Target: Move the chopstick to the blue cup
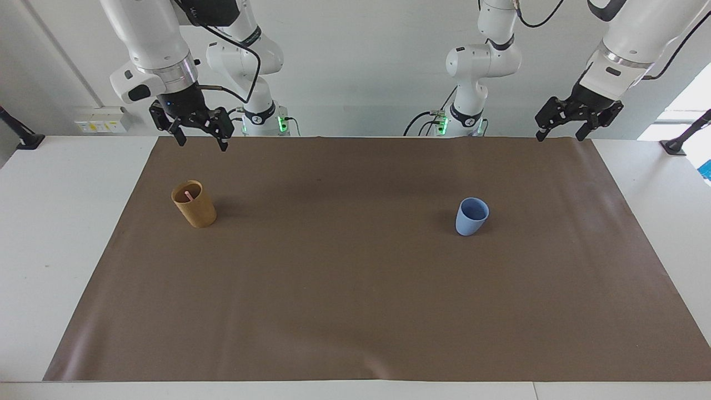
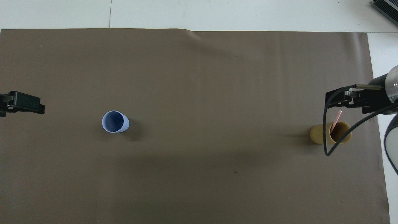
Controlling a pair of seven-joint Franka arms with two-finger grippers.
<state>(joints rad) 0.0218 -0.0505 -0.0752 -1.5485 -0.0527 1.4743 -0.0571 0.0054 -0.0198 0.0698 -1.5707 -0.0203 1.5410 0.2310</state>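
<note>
Now: chopstick (image 1: 188, 195) leaning in tan cup (image 1: 194, 204); blue cup (image 1: 471, 216) empty; both claws wide.

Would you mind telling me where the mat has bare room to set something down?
The brown mat is bare between the tan cup, which holds the chopstick, and the blue cup, and along the whole edge farthest from the robots. Nowhere is crowded; both cups stand alone.

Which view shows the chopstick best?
The overhead view: the chopstick shows as a pink stick leaning out of the tan cup. The facing view gives only its pink tip inside that cup's mouth.
</note>
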